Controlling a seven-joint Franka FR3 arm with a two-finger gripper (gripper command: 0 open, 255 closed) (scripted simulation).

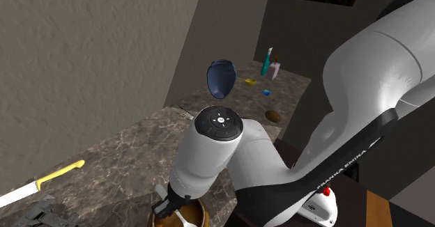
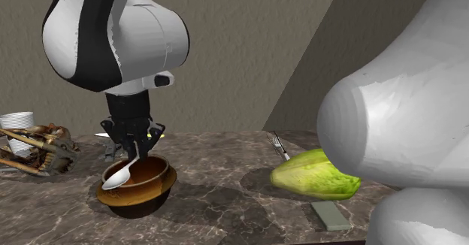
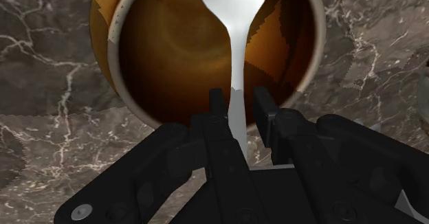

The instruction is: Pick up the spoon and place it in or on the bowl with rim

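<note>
My black gripper (image 3: 238, 100) is open around the handle of a white spoon (image 3: 235, 23), directly above a brown bowl with a pale rim (image 3: 130, 58). In the second exterior view the gripper (image 2: 135, 144) hangs just over the bowl (image 2: 143, 191), and the spoon (image 2: 119, 176) slants down with its scoop at the bowl's near rim. In the shoulder view the forearm covers most of the gripper (image 1: 169, 206); the bowl (image 1: 197, 215) and a bit of the spoon (image 1: 185, 221) peek out at the bottom edge.
The counter is dark marble (image 2: 225, 183). A green lettuce (image 2: 316, 174), a grey block (image 2: 331, 215) and a fork (image 2: 278, 144) lie toward the second exterior view's right. A brown clutter pile (image 2: 37, 152) and white stacked cups (image 2: 16, 122) stand left. A yellow-handled knife (image 1: 42, 182) and a blue jug (image 1: 222, 78) show in the shoulder view.
</note>
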